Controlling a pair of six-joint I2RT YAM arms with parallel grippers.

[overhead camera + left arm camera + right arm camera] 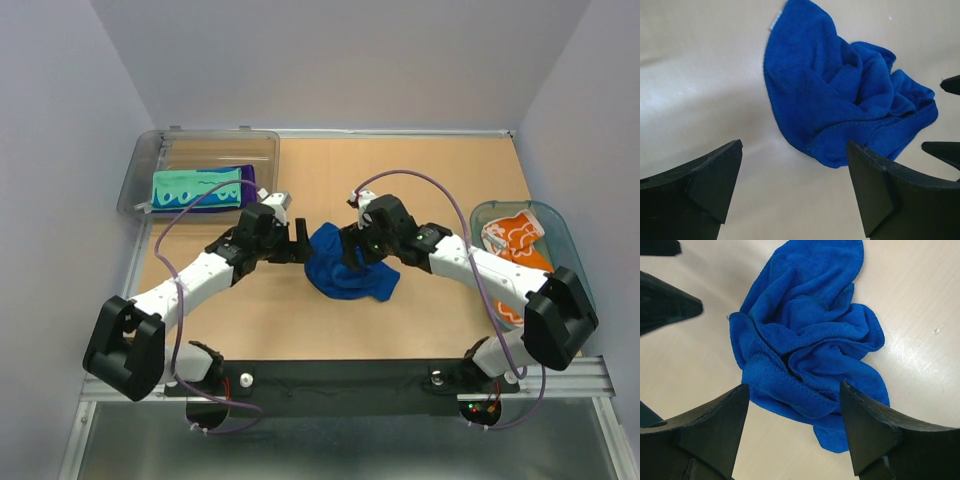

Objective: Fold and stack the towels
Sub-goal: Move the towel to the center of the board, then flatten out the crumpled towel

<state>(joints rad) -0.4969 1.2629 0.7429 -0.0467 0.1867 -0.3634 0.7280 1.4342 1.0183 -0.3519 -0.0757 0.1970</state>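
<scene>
Nothing held in the left claw [794, 150], spread wide; nothing in the right claw [794, 387] either, parted broadly just above the blue towel [348, 268]. Lying crumpled on the desk [430, 170], between both claws (no edge flat yet). Looks like the spreading-out step. Next: pick out two corners, pinch, draw apart. Farther out: mint towel [195, 185] on purple towel [235, 201] in the bin [215, 145], flowered towel [512, 235] in the basket [556, 236].

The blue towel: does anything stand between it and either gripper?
Nothing visible does. The blue towel lies crumpled and alone on the bare table. The left gripper stands open beside it, and the right gripper is open just above it.
</scene>
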